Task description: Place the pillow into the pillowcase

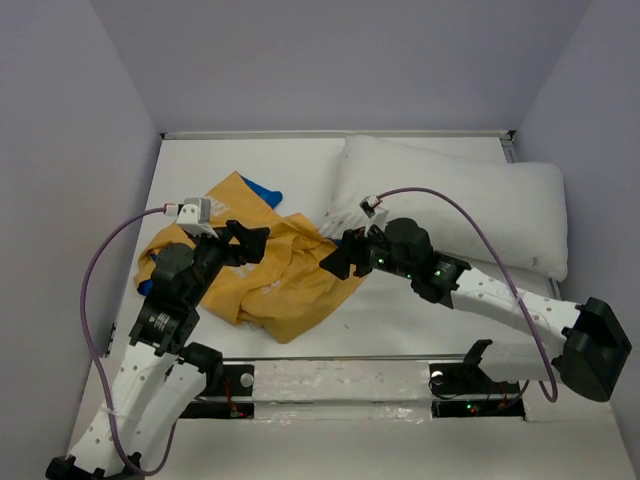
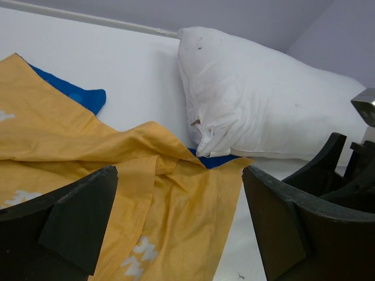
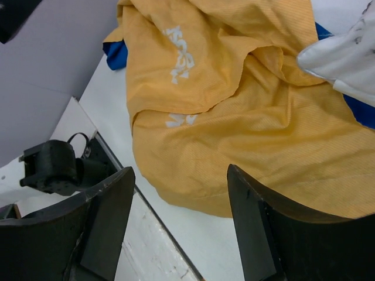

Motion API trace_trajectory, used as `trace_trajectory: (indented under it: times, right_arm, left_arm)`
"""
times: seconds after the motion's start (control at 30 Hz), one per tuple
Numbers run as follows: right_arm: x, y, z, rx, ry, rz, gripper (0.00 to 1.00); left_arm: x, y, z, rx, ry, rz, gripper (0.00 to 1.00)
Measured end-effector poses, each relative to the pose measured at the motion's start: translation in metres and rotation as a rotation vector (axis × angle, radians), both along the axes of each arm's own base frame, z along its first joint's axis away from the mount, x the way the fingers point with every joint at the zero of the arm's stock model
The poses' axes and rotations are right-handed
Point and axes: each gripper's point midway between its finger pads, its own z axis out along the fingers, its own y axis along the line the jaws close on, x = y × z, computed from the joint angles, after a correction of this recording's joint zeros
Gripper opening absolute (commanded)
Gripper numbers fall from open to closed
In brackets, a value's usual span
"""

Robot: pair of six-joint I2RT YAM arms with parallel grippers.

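Yellow-orange pillowcase (image 1: 275, 280): crumpled on the left-centre of the white table (image 1: 400, 325), with a blue patch (image 1: 265, 190) showing at its far edge.
Lettering: white letters on the yellow side, broken up by folds and seen at an angle, so no word can be read.
Pillow (image 1: 450, 205): plain white and plump, at the far right of the table, wholly outside the pillowcase. Its near left corner lies on the pillowcase's right edge, where a sliver of blue cloth shows beneath it. A few dark specks sit by the seam.
Left gripper (image 1: 250, 242): above the left part of the pillowcase, fingers spread wide with nothing between them.
Right gripper (image 1: 335, 258): at the pillowcase's right edge, just beside the pillow's corner. Its fingers are parted and grasp nothing.
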Motion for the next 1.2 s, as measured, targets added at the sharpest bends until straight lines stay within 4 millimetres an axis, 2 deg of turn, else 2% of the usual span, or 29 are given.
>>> trace_trajectory:
  times: [0.17,0.23,0.33,0.47,0.57,0.63,0.77,0.93,1.07,1.17,1.2]
  right_arm:
    - [0.008,0.024,-0.015,-0.033,0.014,-0.003,0.62]
    - [0.019,0.038,-0.025,-0.048,0.021,-0.018,0.57]
    - [0.025,0.045,-0.032,-0.058,0.033,-0.030,0.54]
    - [0.044,0.062,-0.043,-0.067,0.043,-0.058,0.51]
    - [0.059,0.077,-0.057,-0.079,0.059,-0.078,0.49]
    - [0.066,0.084,-0.066,-0.088,0.068,-0.088,0.47]
    - [0.083,0.099,-0.084,-0.102,0.083,-0.115,0.48]
    - [0.095,0.109,-0.107,-0.123,0.113,-0.147,0.50]
    - [0.104,0.117,-0.121,-0.132,0.134,-0.165,0.51]
    - [0.109,0.116,-0.130,-0.146,0.141,-0.193,0.44]
    - [0.110,0.115,-0.132,-0.150,0.142,-0.202,0.31]
  left_arm:
    - [-0.003,0.001,0.006,-0.008,-0.025,0.000,0.98]
    - [-0.004,0.001,0.007,-0.009,-0.027,-0.001,0.97]
    - [-0.006,0.002,0.010,-0.012,-0.038,-0.001,0.96]
    - [-0.011,0.004,0.012,-0.022,-0.053,-0.001,0.87]
    - [-0.016,0.005,0.006,-0.024,-0.034,-0.002,0.83]
    - [-0.017,0.004,0.002,-0.028,-0.012,-0.005,0.75]
    - [-0.016,0.003,-0.004,-0.031,0.017,-0.007,0.67]
    - [-0.013,0.001,-0.021,-0.018,0.067,-0.007,0.60]
    - [-0.013,0.001,-0.024,-0.016,0.079,-0.006,0.57]
    - [-0.013,0.001,-0.024,-0.017,0.079,-0.006,0.55]
    - [-0.013,0.001,-0.024,-0.017,0.079,-0.006,0.54]
